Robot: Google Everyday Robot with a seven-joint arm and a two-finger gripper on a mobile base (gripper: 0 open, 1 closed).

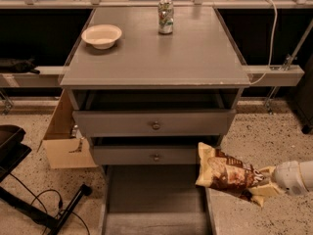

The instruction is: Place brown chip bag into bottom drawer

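Observation:
The brown chip bag point(229, 174) hangs in the air at the lower right, dark brown in the middle with pale yellow ends. My gripper point(271, 182) comes in from the right edge on a white arm and is shut on the bag's right end. The bag's left end overlaps the right rim of the bottom drawer point(155, 190), which is pulled out as a wide grey tray with nothing visible on its floor. The bag sits beside and below the middle drawer's front.
The grey cabinet top point(156, 53) carries a white bowl point(101, 35) and a drink can point(166, 16). Two upper drawers with round knobs point(155, 126) stand slightly open. A cardboard box point(66, 141) stands left of the cabinet. A black stand and cables point(44, 204) lie at lower left.

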